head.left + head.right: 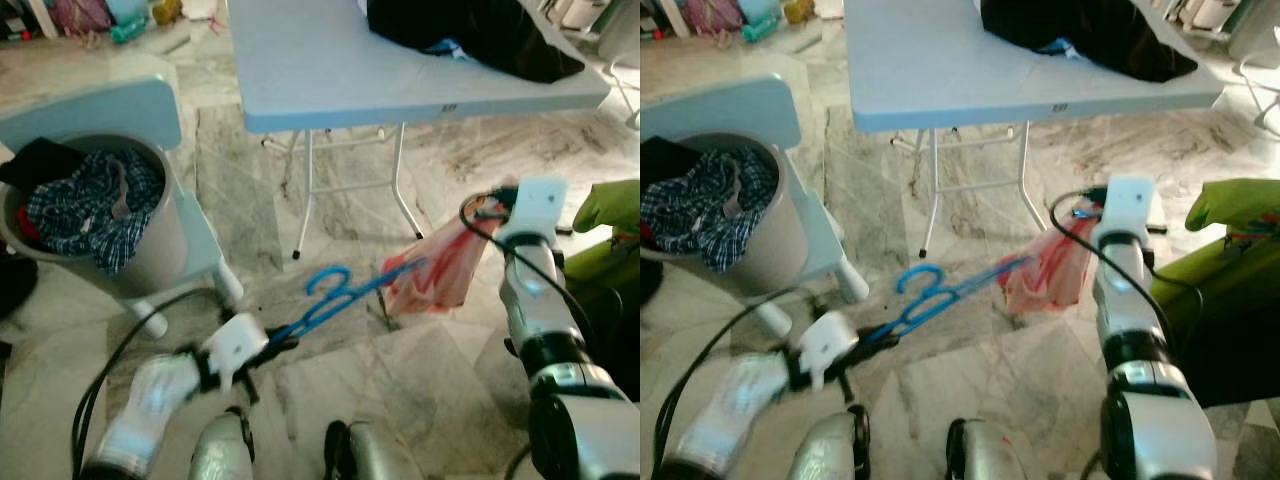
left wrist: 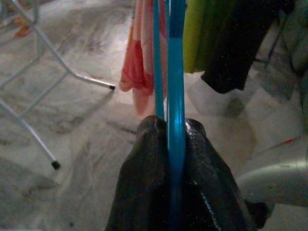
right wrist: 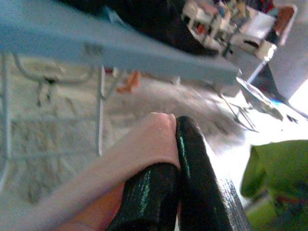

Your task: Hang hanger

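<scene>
A blue plastic hanger [image 1: 330,295] is held low over the marble floor, its hook curling up near the middle. My left gripper [image 1: 272,347] is shut on the hanger's end; the left wrist view shows both black fingers [image 2: 144,159] clamped on the blue bar [image 2: 175,72]. A pink-red garment [image 1: 440,275] hangs beside the hanger's far end. My right gripper [image 1: 482,222] is shut on the top of that cloth, and the right wrist view shows the pink fabric [image 3: 130,159] pinched between its fingers [image 3: 190,154].
A light blue folding table [image 1: 330,80] stands ahead, with a black garment [image 1: 480,35] on it and metal legs [image 1: 305,190] below. A grey laundry basket [image 1: 150,250] with plaid clothes [image 1: 85,205] sits at the left. Green clothing [image 1: 610,215] hangs at the right.
</scene>
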Available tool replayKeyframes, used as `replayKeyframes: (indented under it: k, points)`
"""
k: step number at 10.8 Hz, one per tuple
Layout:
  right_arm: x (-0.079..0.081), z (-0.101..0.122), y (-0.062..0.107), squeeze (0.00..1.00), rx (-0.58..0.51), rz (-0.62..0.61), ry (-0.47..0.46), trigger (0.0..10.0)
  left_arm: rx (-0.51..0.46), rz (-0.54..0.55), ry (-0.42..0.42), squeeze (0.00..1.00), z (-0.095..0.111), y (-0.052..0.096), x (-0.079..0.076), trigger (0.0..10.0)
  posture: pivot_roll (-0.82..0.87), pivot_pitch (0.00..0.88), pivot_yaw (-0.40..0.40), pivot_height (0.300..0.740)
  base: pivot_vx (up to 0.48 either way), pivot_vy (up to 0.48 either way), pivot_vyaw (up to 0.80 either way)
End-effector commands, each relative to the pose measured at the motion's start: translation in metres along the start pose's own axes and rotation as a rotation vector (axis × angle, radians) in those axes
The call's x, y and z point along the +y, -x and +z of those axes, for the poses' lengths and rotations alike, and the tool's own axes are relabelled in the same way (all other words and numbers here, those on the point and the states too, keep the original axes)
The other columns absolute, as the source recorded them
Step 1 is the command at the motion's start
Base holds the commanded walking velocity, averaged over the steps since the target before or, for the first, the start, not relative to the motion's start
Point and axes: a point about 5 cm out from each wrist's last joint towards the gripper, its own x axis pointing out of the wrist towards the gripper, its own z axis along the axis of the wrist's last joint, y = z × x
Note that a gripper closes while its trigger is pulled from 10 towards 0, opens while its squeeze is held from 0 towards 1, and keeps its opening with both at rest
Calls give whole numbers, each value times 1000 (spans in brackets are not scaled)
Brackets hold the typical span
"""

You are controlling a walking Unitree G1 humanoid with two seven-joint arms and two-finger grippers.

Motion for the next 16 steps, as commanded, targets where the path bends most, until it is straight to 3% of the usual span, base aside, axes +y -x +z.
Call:
replayKeyframes:
  k: [1, 3, 4, 5, 6, 7, 9, 10, 11, 12, 14, 16]
  points:
    - [-10, -11, 5, 0, 37, -47, 32, 0, -23, 41, 29, 0, 0, 4, -2, 0, 43, 160, -94, 740, 0, 0, 0]
    - [-9, -26, 15, 0, 88, -56, 49, 0, -26, 177, 23, 0, -1, 9, 0, 0, 46, 163, -88, 740, 0, 0, 0]
    - [-9, -32, 19, 0, 108, -63, 41, 0, -39, 327, 12, 0, 1, 8, 8, 2196, 50, 163, -84, 740, 0, 0, 0]
    - [-17, -44, 22, 0, 203, -152, -15, 0, -58, 347, 78, 0, 4, 1, 5, 4706, 56, 161, -79, 740, 0, 0, 0]
    - [-14, -45, 21, 0, 223, -161, -46, 0, -43, 266, 101, 0, 2, -4, -5, 9176, 56, 158, -79, 740, 0, 0, 0]
    - [12, -29, 13, 0, 157, -49, -129, 0, 5, 162, 154, 0, -4, -8, -16, 10000, 54, 154, -76, 740, 0, 0, 0]
    - [48, -3, 4, 0, 80, 77, -273, 0, 70, 62, 227, 0, -12, -11, -17, 10000, 42, 150, -72, 740, 0, 0, 0]
    - [79, 33, -7, 0, -6, 171, -418, 0, 81, -4, 412, 0, -18, -13, -23, 10000, 32, 140, -69, 740, 0, 0, 0]
    - [98, 64, -14, 0, -89, 242, -465, 0, 93, -57, 513, 0, -19, -8, -24, 10000, 36, 135, -72, 740, 0, 0, 0]
    - [100, 75, -17, 0, -131, 264, -470, 0, 98, -98, 580, 0, -18, -4, -26, 10000, 41, 132, -76, 740, 0, 0, 0]
    - [86, 72, -22, 0, -137, 220, -445, 0, 162, -87, 508, 0, -19, 1, -23, 10000, 37, 134, -76, 740, 0, 0, 0]
    - [53, 47, -22, 0, -76, -7, -231, 0, 135, -30, 517, 0, -14, 2, -19, 10000, 42, 138, -78, 740, 0, 0, 0]
